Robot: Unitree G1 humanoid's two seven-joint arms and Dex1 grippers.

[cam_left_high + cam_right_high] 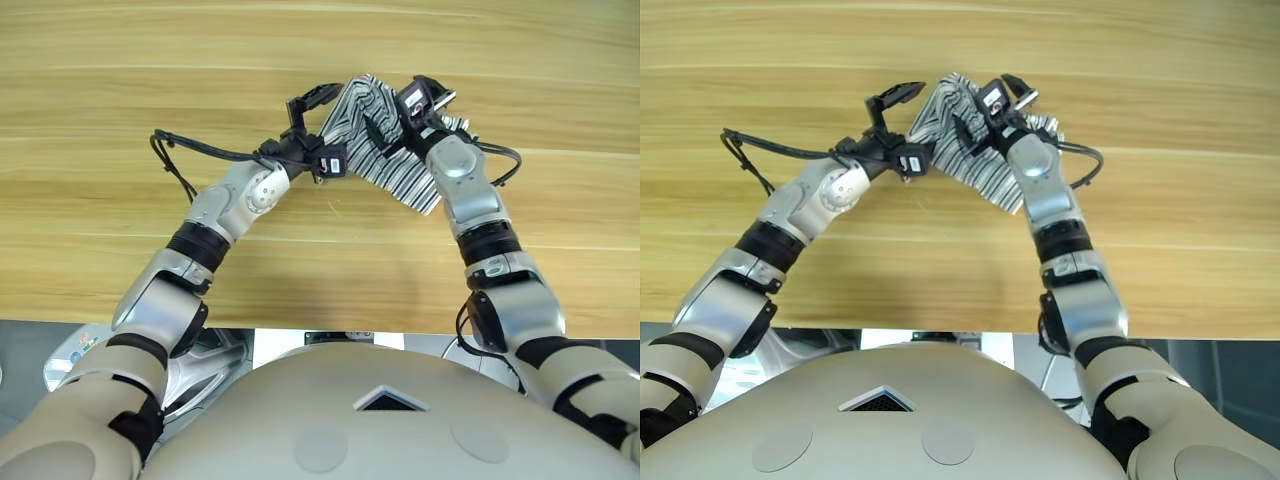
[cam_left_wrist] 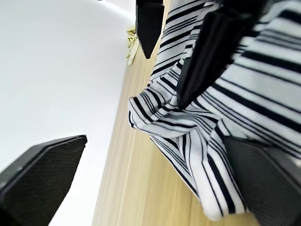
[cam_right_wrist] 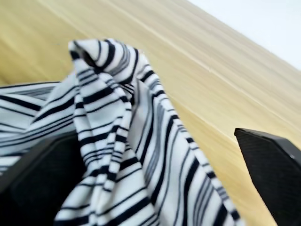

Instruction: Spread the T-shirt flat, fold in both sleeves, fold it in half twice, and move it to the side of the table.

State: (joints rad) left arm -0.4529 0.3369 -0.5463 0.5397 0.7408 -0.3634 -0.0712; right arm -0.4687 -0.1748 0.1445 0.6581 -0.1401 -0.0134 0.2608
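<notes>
Worktop is carrying a striped T-shirt, which is sitting bunched up between the two claws. Left claw is hanging spread wide beside the cloth. Right claw is gaping too, with one finger lying over the fabric. Looking soft, light and floppy, so I'm thinking pinch the hem corners.

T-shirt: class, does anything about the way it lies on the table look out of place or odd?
Yes. The striped T-shirt lies crumpled in a bunched heap on the wooden table, its folds piled on one another rather than spread flat.
</notes>
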